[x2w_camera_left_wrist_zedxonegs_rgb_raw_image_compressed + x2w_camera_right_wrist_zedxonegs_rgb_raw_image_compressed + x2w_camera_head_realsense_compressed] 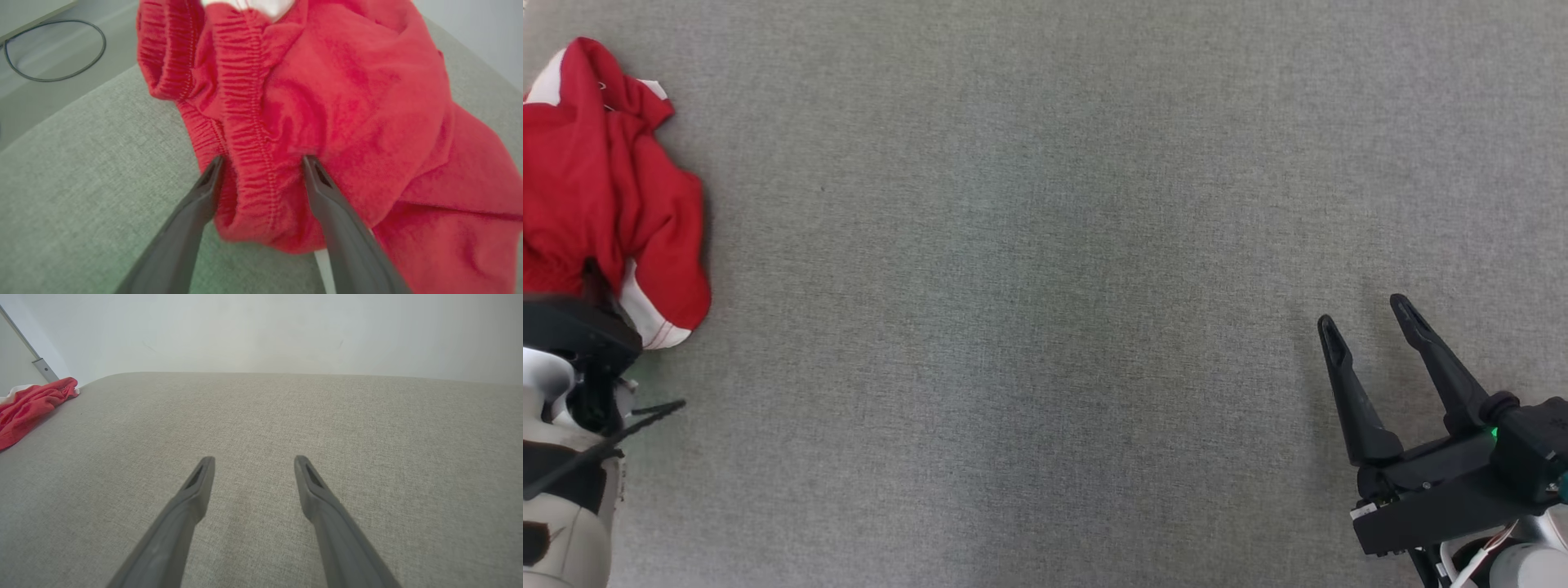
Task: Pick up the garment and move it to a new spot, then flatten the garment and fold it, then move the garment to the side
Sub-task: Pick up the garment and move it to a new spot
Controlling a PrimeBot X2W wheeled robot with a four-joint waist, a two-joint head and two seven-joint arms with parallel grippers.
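Observation:
The garment (605, 188) is a crumpled red piece with white trim, lying at the far left of the grey cloth-covered table (1045, 286). In the left wrist view my left gripper (261, 161) is open, its two fingers straddling a fold of the garment's (347, 102) gathered elastic waistband, tips pressed into the cloth. From the head camera its dark wrist housing (572, 335) sits at the garment's near edge, with a dark finger showing against the red cloth. My right gripper (1364, 313) hovers open and empty over the table at the lower right. The garment (28, 406) lies far to the left of the open right gripper (254, 459).
The table's left edge runs close beside the garment, with the floor and a looped black cable (53, 49) beyond it. A pale wall (261, 330) stands behind the table's far edge, and a metal post (43, 367) at its back left corner.

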